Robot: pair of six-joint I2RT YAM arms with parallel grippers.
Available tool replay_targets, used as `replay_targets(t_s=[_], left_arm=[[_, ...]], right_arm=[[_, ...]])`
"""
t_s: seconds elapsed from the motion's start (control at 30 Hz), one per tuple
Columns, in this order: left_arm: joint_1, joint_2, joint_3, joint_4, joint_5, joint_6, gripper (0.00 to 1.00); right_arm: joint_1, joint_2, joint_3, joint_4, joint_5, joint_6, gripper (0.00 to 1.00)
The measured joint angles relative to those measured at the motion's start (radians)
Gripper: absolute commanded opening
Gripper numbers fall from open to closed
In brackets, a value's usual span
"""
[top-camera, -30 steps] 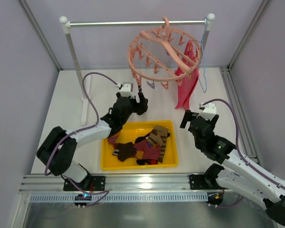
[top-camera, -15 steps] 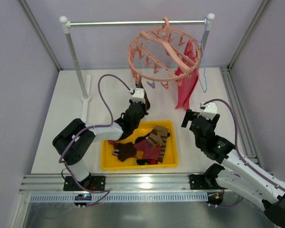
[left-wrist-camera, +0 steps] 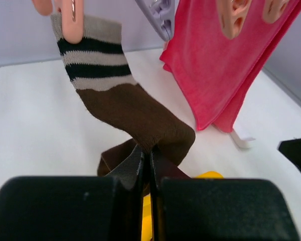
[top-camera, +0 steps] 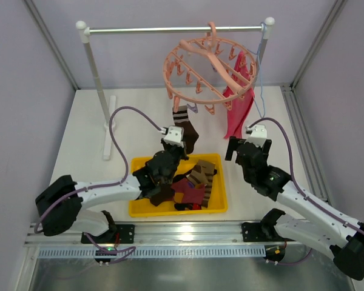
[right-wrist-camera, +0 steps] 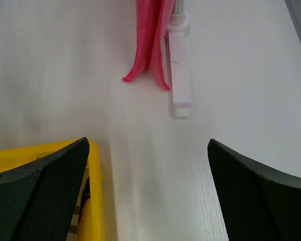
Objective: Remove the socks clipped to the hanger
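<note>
The salmon-pink ring hanger (top-camera: 209, 66) hangs by its hook from the rack bar. One brown sock (top-camera: 188, 134) with a striped cuff dangles from a peg (left-wrist-camera: 72, 20) at the ring's near left. In the left wrist view the sock (left-wrist-camera: 125, 108) bends down between my fingers. My left gripper (left-wrist-camera: 149, 153) is shut on its lower end, and from above it (top-camera: 183, 145) sits just over the tray's far edge. Several other socks (top-camera: 194, 182) lie in the yellow tray (top-camera: 133, 182). My right gripper (right-wrist-camera: 148, 143) is open and holds nothing; it (top-camera: 241, 145) hovers right of the tray.
A pink-red cloth (top-camera: 238, 115) hangs from the hanger's right side, close to the right gripper. The white rack has a left pole (top-camera: 97, 79) and a foot (right-wrist-camera: 179, 75) on the table ahead of the right gripper. A purple clip (left-wrist-camera: 160, 15) hangs near the cloth.
My left gripper went from open to shut on the hanging brown sock and swung right and nearer, drawing the sock's foot toward the tray. The right gripper shifted slightly left and forward.
</note>
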Motion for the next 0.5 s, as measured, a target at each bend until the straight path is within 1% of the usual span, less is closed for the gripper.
replay_targets(t_s=[0.1,0.23,0.37,0.5], left_arm=[[-0.029,-0.096,-0.023,-0.039,-0.005,-0.002,0.00],[-0.052,-0.201,-0.037,-0.119,0.002,-0.019,0.00],[-0.055,-0.280,-0.070,-0.184,0.041,-0.039,0.00],[-0.063,-0.330,-0.108,-0.227,0.088,-0.052,0.00]], right_arm=[[0.041,0.047,0.071,0.008,-0.001,-0.006,1.00],[0.139,0.133,0.210,0.022,0.025,-0.030,1.00],[0.203,0.242,0.379,0.031,0.049,-0.063,1.00],[0.232,0.331,0.516,0.025,0.069,-0.094,1.00]])
